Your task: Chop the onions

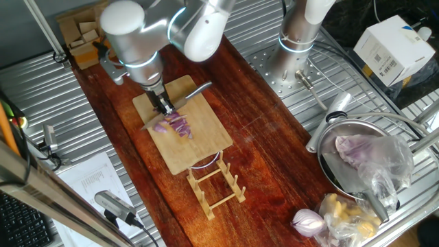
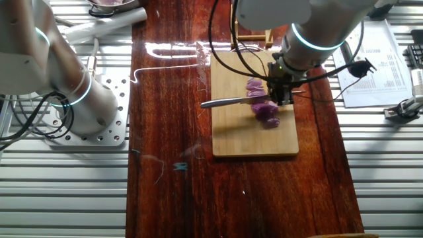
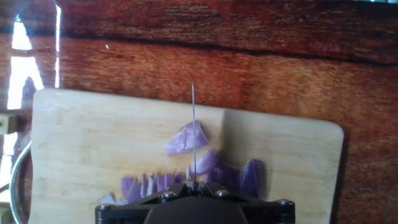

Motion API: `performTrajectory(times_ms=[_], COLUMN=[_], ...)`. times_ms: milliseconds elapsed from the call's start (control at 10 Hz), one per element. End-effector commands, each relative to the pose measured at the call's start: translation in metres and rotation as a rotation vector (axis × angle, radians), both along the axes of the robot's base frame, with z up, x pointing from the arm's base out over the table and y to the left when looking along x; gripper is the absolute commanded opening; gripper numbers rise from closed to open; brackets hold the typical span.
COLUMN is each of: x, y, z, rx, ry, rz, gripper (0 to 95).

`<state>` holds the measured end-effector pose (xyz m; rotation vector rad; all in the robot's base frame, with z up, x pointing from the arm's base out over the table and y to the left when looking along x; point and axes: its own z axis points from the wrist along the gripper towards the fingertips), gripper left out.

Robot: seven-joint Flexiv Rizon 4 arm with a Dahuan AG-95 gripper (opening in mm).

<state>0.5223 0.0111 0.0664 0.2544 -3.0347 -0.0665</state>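
The gripper [image 1: 163, 104] grips the knife [image 2: 228, 102], jaws closed on the back of its blade, blade over the onions [image 3: 199, 168] on the cutting board [image 1: 199, 147]; chopping seems midway; next likely calls for a downward press through the uncut piece.

You see an arm [image 1: 137, 34] with smooth silver-grey and white rounded shells, and a thin ring of light blue glows at each joint. A black cable [image 2: 221, 39] runs along its last part to the small black gripper [image 1: 163, 104]. In the hand view the gripper body is black with small silver screws [image 3: 166, 195].
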Motion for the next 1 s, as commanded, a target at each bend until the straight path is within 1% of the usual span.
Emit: performTrajectory(times_ms=[100, 300, 400, 500, 600, 700, 800, 900, 1000], x=[0.001, 0.001, -0.002, -0.002, -0.002, -0.003, -0.005, -0.007, -0.011], y=[-0.001, -0.002, -0.001, 0.000, 0.000, 0.001, 0.001, 0.001, 0.002], z=[-0.006, -0.023, -0.027, -0.026, -0.021, -0.010, -0.004, 0.003, 0.007], rx=[0.001, 0.003, 0.005, 0.004, 0.002, 0.003, 0.004, 0.005, 0.008], ry=[-0.008, -0.020, -0.023, -0.023, -0.021, -0.011, -0.007, -0.003, -0.002], rz=[0.005, 0.012, 0.011, 0.013, 0.016, 0.019, 0.019, 0.021, 0.021], gripper=[0.0, 0.0, 0.0, 0.0, 0.0, 0.0, 0.0, 0.0, 0.0])
